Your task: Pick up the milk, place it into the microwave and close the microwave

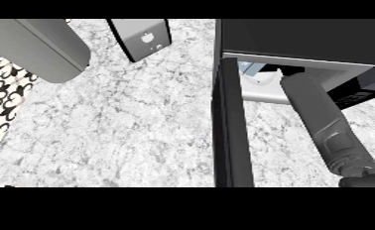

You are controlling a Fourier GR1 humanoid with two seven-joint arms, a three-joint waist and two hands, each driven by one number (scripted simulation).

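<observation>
The microwave (293,38) stands at the right with its dark door (233,125) swung open toward me. Inside the opening a pale blue-and-white corner, which looks like the milk (253,68), rests by a white turntable plate (265,82). My right forearm (320,117) slants from the cavity's mouth down to the lower right. The black right hand (359,177) is hidden at the forearm's far end inside the cavity, by the milk. My left hand is out of sight.
A large grey rounded cylinder (40,48) fills the upper left. Behind it a tilted grey slab with a dark edge (143,38) stands on the speckled counter (124,125). A black-and-white patterned thing (11,92) sits at the left edge.
</observation>
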